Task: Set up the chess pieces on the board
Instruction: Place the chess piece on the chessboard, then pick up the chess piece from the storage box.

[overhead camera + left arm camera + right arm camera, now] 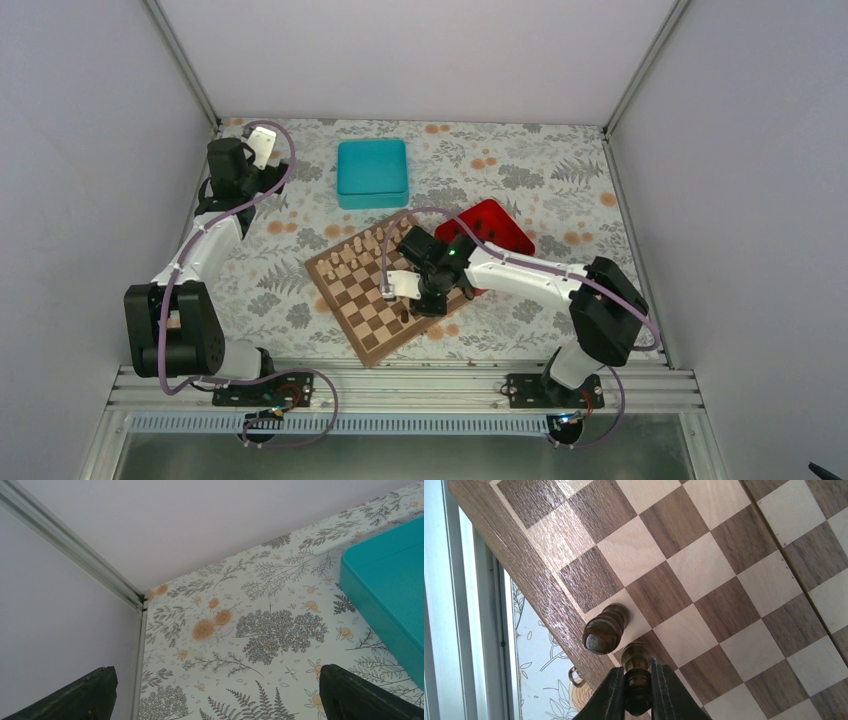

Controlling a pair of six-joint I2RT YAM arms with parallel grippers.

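The checkered wooden board [370, 320] lies at the table's middle, turned diagonally, with pale beige pieces [352, 258] along its far edge. My right gripper [405, 312] is over the board's near right edge, shut on a dark brown chess piece [636, 667] that stands on a dark square by the border. Another dark piece [605, 629] stands on the light square [636, 626] next to it, at the board's edge [544, 580]. My left gripper [215, 695] is open and empty, far off at the table's back left corner, with its fingers [80, 697] wide apart.
A teal square box [372, 172] sits behind the board and shows at the right of the left wrist view [390, 590]. A red square tray [497, 230] lies behind my right arm. Enclosure walls close in the table.
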